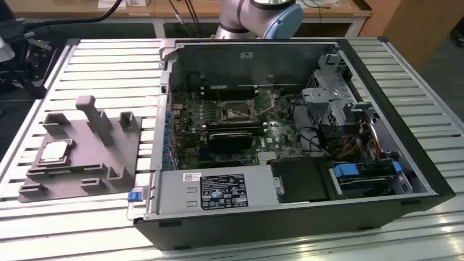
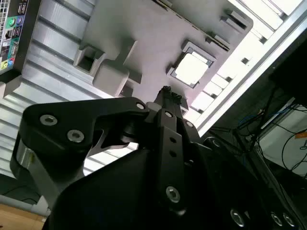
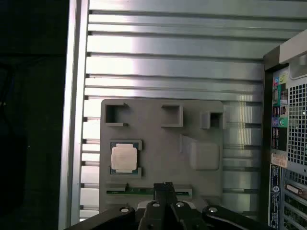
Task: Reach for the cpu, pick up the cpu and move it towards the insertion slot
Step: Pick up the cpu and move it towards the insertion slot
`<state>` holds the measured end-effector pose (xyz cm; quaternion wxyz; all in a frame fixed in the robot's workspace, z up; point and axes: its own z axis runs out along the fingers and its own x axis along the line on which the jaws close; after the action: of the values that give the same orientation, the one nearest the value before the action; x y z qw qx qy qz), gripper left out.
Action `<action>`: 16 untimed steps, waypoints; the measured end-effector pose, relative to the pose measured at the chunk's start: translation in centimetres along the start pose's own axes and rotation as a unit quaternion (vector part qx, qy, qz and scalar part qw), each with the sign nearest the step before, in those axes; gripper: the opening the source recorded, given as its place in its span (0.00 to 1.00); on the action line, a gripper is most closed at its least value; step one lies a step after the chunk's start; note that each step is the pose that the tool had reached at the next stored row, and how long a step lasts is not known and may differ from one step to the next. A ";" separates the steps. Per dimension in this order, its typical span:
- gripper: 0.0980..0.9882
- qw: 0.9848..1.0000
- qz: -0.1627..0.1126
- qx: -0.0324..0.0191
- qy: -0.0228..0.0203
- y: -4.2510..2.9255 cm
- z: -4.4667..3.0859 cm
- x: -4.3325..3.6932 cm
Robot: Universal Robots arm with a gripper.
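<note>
- Where the grey plastic block (image 1: 80, 157) has a shallow square recess, the cpu (image 1: 56, 151) lies flat with its silvery top up, framed by the recess's rim.
- In both wrist views the cpu (image 3: 124, 158) (image 2: 192, 69) is bare, and nothing touches it.
- The jaws are pressed together and pinch nothing; the fingertips (image 3: 164, 186) (image 2: 166, 93) meet in one dark point.
- The cpu is not between the jaws. It lies apart from them, ahead of the tips and off to one side of their line, with grey block surface between them.
- The jaws hang above the block, clear of its surface. In the first wrist view the tips overlap a thin green strip (image 3: 129, 190) set in a groove across the block.
- Upright posts (image 1: 87, 111) rise from the block on the far side of the cpu in the exterior view.
- The block rests on a tabletop (image 1: 108, 70) of ribbed metal slats, on the exterior view's left of an open computer case (image 1: 290, 217).
- The insertion slot (image 1: 236, 112) is inside that case on the green board, well apart from the cpu. It has a shiny metal frame around a dark centre, just beside a larger black block (image 1: 232, 140).
- The arm's base (image 1: 261, 19) stands behind the case.
</note>
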<state>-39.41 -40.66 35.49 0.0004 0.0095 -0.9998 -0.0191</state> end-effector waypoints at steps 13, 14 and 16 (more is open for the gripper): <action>0.01 1.000 0.000 0.000 0.000 0.00 0.31 0.40; 0.01 1.000 0.000 0.000 -0.001 0.00 0.38 0.47; 0.01 1.000 0.000 0.000 -0.001 -0.01 0.51 0.57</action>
<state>-39.98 -40.67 34.98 -0.0004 0.0096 -0.9998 -0.0191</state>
